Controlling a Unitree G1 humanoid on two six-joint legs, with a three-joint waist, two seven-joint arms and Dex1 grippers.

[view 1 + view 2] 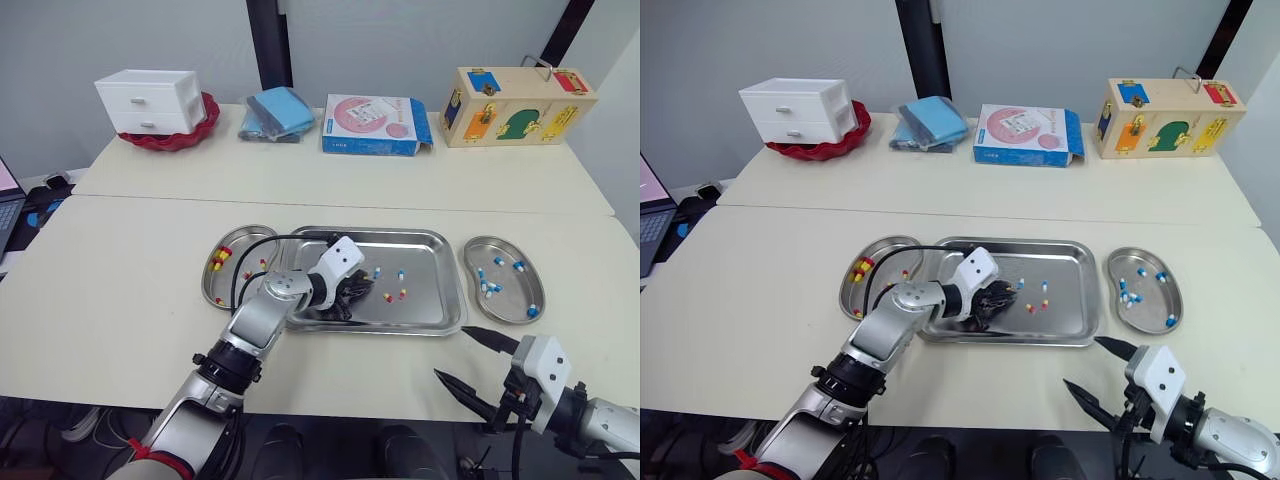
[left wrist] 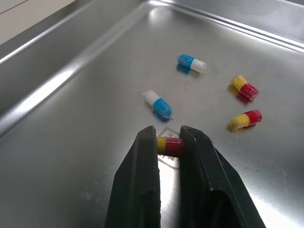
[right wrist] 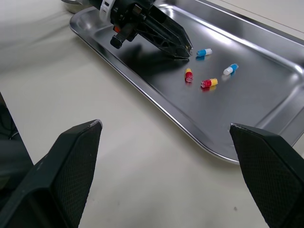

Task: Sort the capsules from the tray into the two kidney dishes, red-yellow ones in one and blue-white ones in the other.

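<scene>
The left dish (image 1: 245, 240) sits on the table just beside the tray's left edge. It holds several red-yellow capsules (image 1: 222, 255) and no blue-white ones that I can see. That sorting looks sound so far.

The tray (image 1: 435, 265) lies in the middle of the table, nearer the front edge. The left pincer (image 2: 167, 135) reaches in over the tray's left edge with its tips down at the tray floor, about mid-tray. Its fingers are closed on a red-yellow capsule (image 2: 171, 146), pinched crosswise between them. Whether the capsule is lifted or touching the metal is hard to tell. Just beyond the tips four more lie loose: two blue-white capsules (image 2: 158, 104) and a red-yellow pair (image 2: 246, 118), set apart from one another.

The right dish (image 1: 505, 305) is just beside the tray's right edge and carries a handful of blue-white pieces (image 1: 490, 288), with no red-yellow among them.

The right pincer (image 1: 462, 355) hovers by the table's front edge, close to the tray's front right corner. Its fingers are spread wide and hold nothing.

By my reading the job is well past halfway. Both dishes are filling correctly and five capsules are left: the gripped one, which belongs in the left dish, and the four loose ones, two for each side.
</scene>
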